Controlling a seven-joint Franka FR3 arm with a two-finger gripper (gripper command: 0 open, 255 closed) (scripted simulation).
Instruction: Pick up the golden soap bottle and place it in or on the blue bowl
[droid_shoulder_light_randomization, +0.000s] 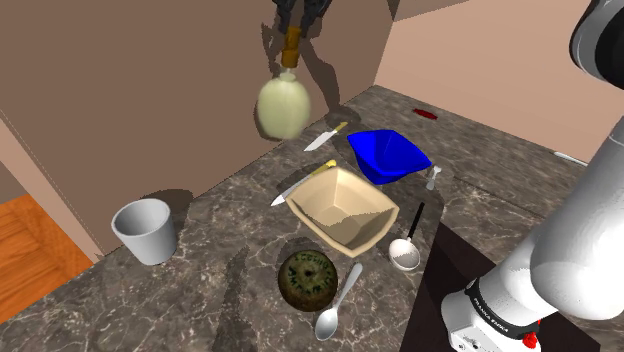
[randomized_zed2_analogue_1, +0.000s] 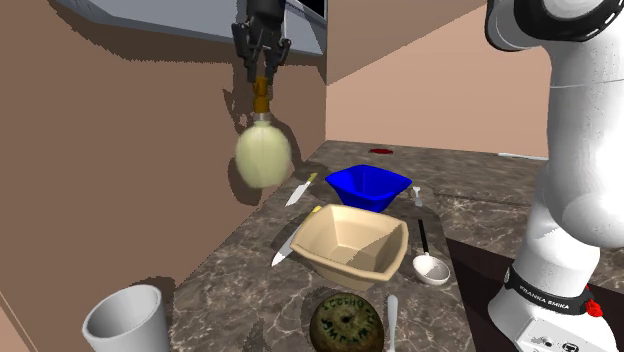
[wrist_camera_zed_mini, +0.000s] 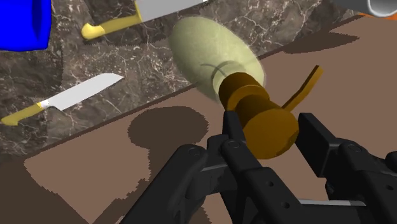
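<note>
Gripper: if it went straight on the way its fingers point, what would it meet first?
The gripper, shut on the soap bottle, points down. The hanging bottle would probably land first on the bare counter by the wall, near a knife, not in the blue bowl. Depth is unclear.

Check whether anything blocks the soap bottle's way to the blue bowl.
Nothing visible does. The soap bottle hangs from the end effector above the counter; the blue bowl sits open. Only a knife lies flat between them.
</note>
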